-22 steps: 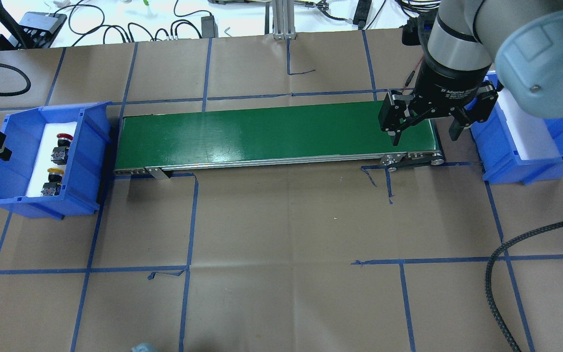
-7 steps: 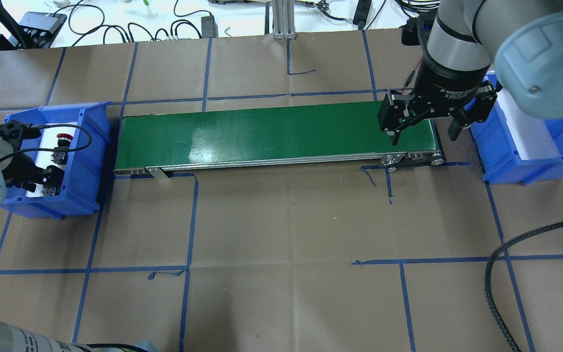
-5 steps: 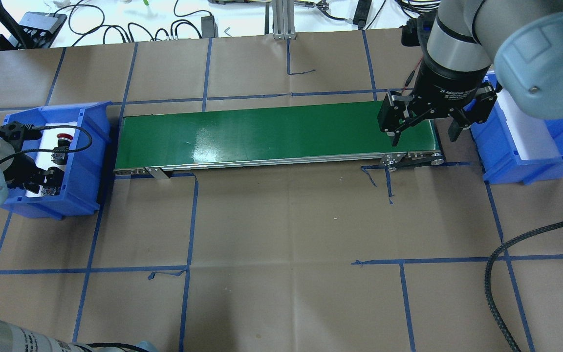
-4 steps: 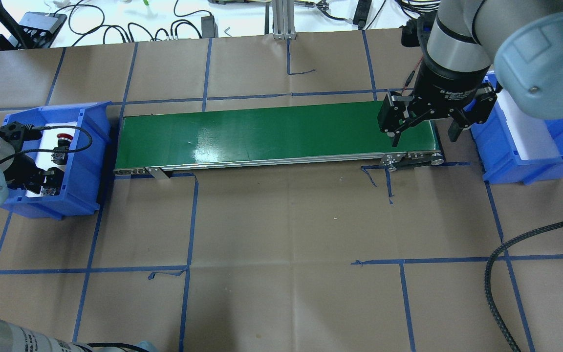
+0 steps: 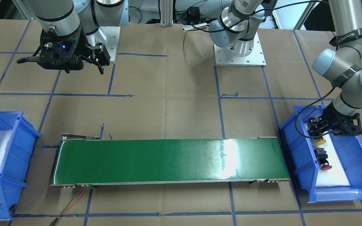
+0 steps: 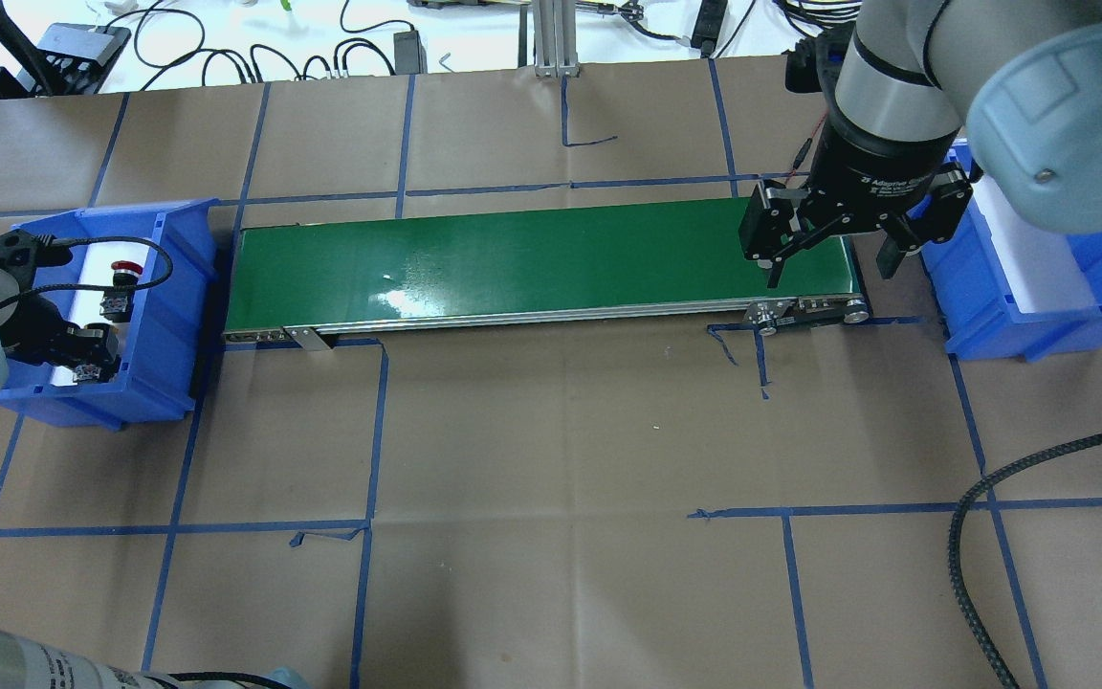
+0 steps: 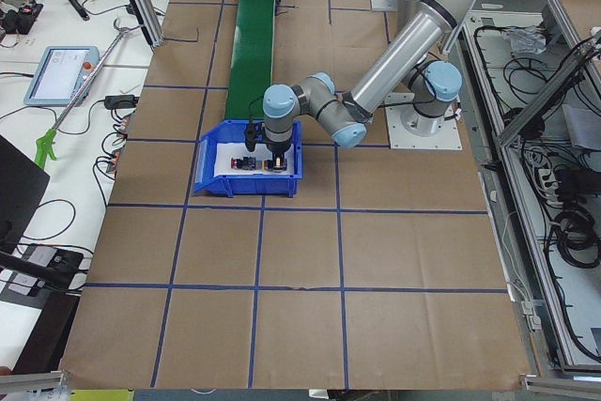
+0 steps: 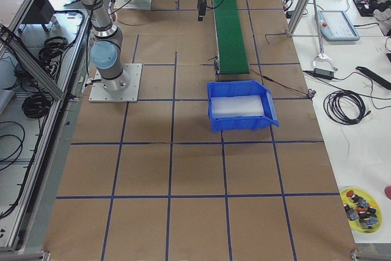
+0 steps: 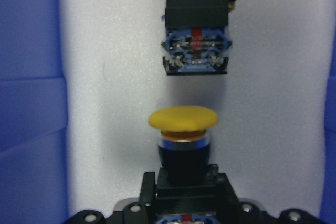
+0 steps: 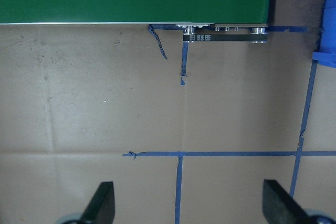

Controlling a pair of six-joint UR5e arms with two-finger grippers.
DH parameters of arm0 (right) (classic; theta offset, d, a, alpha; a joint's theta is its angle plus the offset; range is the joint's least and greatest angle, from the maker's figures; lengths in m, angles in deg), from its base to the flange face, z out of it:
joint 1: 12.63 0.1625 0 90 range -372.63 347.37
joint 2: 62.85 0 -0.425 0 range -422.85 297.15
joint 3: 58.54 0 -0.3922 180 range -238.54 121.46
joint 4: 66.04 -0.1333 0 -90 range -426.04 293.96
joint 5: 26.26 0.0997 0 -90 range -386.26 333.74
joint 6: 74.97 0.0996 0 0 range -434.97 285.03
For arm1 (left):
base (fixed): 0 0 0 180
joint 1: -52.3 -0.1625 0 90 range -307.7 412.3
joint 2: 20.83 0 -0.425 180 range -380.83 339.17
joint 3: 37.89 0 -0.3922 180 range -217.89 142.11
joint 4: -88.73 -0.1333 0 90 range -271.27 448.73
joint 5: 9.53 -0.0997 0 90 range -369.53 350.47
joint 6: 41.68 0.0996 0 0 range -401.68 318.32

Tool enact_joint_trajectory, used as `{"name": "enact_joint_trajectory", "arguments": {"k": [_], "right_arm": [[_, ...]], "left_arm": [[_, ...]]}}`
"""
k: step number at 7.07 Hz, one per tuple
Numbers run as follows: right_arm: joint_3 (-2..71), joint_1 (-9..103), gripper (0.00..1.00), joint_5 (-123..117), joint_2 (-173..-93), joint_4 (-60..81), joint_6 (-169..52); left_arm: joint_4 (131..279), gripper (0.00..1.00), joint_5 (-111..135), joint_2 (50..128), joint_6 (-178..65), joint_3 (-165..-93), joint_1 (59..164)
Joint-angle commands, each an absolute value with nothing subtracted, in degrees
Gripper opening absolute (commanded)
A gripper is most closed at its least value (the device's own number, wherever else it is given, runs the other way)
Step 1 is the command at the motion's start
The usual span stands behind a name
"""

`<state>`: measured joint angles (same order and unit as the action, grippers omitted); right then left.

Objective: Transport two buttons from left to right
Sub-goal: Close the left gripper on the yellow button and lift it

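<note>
Viewed from the front, noted left gripper down inside blue bin just off conveyor belt end, clamped on yellow button, level with belt's robot-side edge; red button loose in same bin, level with belt's midline. Overhead: found right gripper hovering above brown paper on robot's side of belt, near its opposite end, released. Left wrist: saw yellow cap clear of grip, switch body pinched below it, white foam behind. Right wrist: confirmed fingers wide apart over brown paper beside belt's edge.
</note>
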<state>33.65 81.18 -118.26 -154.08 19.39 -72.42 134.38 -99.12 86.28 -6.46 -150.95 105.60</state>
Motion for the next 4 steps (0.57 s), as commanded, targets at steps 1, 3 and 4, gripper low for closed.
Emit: {"name": "enact_joint_trajectory", "arguments": {"k": [1,3,4], "right_arm": [[33.7,81.1,1.0,-118.3,-154.1,19.4,-72.4],[33.7,81.2,1.0,-118.2,-154.1,19.4,-72.4],[33.7,81.2,1.0,-118.2,-154.1,19.4,-72.4]], "left_arm": [[138.4,0.1,-98.9,84.5,-7.0,-147.2,106.3],[149.8,0.1,-98.9,81.4,-7.0,-141.2,106.4],[156.2,0.1,-98.9,79.5,-7.1,-138.2,106.4]]}}
